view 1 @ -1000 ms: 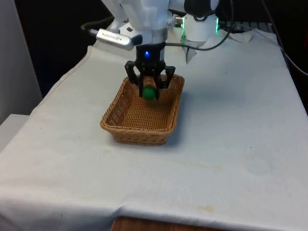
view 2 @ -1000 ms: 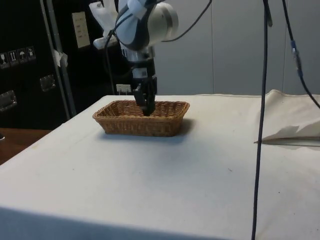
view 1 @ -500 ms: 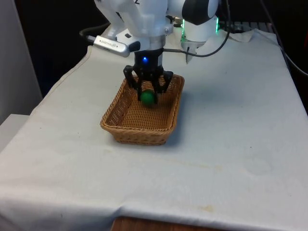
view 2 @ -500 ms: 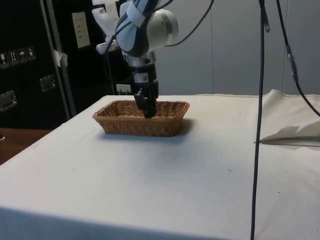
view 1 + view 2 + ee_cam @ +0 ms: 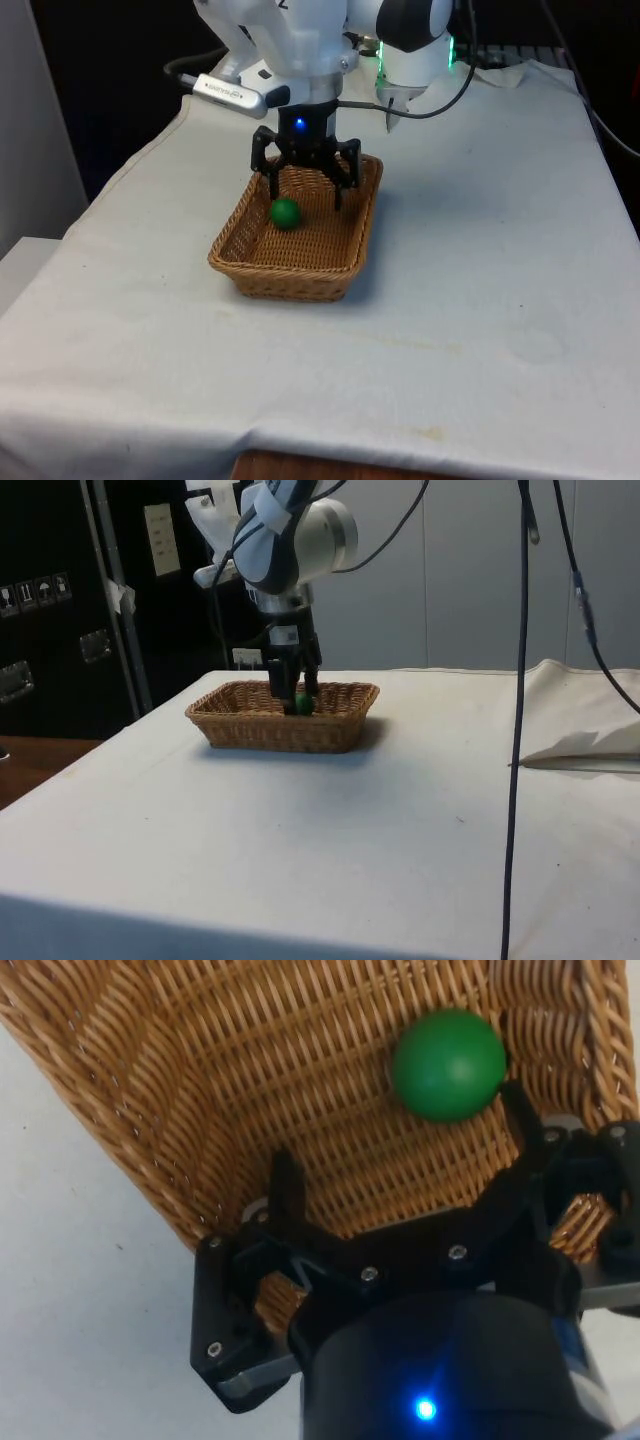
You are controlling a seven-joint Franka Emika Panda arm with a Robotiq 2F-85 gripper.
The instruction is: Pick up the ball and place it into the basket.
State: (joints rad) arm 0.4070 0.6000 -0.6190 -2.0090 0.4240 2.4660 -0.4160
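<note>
A small green ball [image 5: 285, 213] lies inside the brown wicker basket [image 5: 240, 262], on its floor toward the front view's left. My black gripper [image 5: 305, 197] hangs open just above the basket's far half, with the ball below and slightly to one side of the fingers, free of them. In the side view the ball [image 5: 303, 703] peeks out beside the gripper [image 5: 296, 696] behind the basket's rim [image 5: 262, 722]. In the wrist view the ball [image 5: 447, 1065] rests on the weave of the basket [image 5: 190, 1080], close to one fingertip [image 5: 519, 1108], and the gripper [image 5: 400, 1145] holds nothing.
The basket stands mid-table toward the robot on the white cloth [image 5: 480, 280]. Dark cables [image 5: 520, 700] hang down at the side view's right, near a folded piece of cloth [image 5: 585, 742]. The table's front edge [image 5: 330, 455] is near.
The gripper came down a little toward the front view's left while shut on the ball, then opened. The ball dropped onto the basket floor.
</note>
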